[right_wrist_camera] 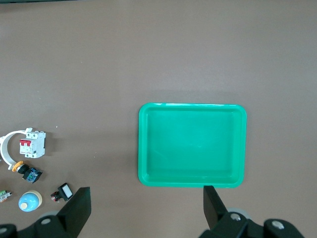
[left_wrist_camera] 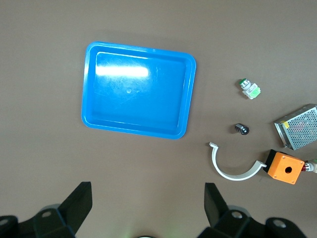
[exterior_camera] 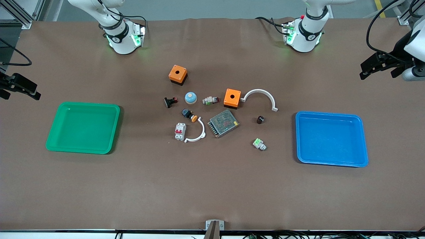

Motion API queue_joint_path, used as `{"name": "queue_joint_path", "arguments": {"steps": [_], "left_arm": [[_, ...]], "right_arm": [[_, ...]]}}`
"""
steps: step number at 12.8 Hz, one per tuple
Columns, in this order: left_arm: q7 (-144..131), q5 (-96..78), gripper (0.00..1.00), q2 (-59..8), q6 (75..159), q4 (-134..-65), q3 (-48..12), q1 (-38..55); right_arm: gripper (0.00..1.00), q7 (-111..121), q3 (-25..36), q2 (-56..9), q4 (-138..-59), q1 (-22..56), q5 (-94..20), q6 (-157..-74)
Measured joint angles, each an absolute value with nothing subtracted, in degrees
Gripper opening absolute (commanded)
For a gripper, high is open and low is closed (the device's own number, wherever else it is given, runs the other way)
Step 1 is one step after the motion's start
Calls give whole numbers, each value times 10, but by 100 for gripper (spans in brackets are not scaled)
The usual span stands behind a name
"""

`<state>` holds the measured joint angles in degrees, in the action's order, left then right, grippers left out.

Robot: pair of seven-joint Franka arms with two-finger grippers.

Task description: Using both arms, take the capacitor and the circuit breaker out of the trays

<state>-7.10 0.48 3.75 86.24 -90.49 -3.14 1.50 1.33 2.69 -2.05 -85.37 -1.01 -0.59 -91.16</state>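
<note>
The capacitor (exterior_camera: 260, 119), a tiny black stubby cylinder, lies on the brown table between the white arc and the blue tray (exterior_camera: 332, 139); it also shows in the left wrist view (left_wrist_camera: 241, 129). The breaker (exterior_camera: 180, 131), a white-grey block with red levers, stands beside the smaller white arc; it also shows in the right wrist view (right_wrist_camera: 31, 144). My left gripper (exterior_camera: 377, 71) is open and empty, up in the air at the left arm's end of the table (left_wrist_camera: 148, 191). My right gripper (exterior_camera: 20, 93) is open and empty, up at the right arm's end (right_wrist_camera: 147, 196).
A green tray (exterior_camera: 83, 127) lies toward the right arm's end. In the middle lie two orange boxes (exterior_camera: 178, 74) (exterior_camera: 232, 97), a mesh-covered power supply (exterior_camera: 223, 123), two white arcs (exterior_camera: 260, 97) (exterior_camera: 196, 134), green-and-white modules (exterior_camera: 259, 144), a blue dome (exterior_camera: 191, 97) and an orange-capped button (exterior_camera: 189, 114).
</note>
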Motion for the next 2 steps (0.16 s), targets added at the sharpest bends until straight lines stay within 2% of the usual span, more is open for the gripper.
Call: {"name": "queue_joint_path", "arguments": {"steps": [2], "left_arm": [[-71, 6, 100, 34, 862, -905, -32, 15]], "right_arm": [[100, 13, 27, -21, -854, -10, -6, -912]]}}
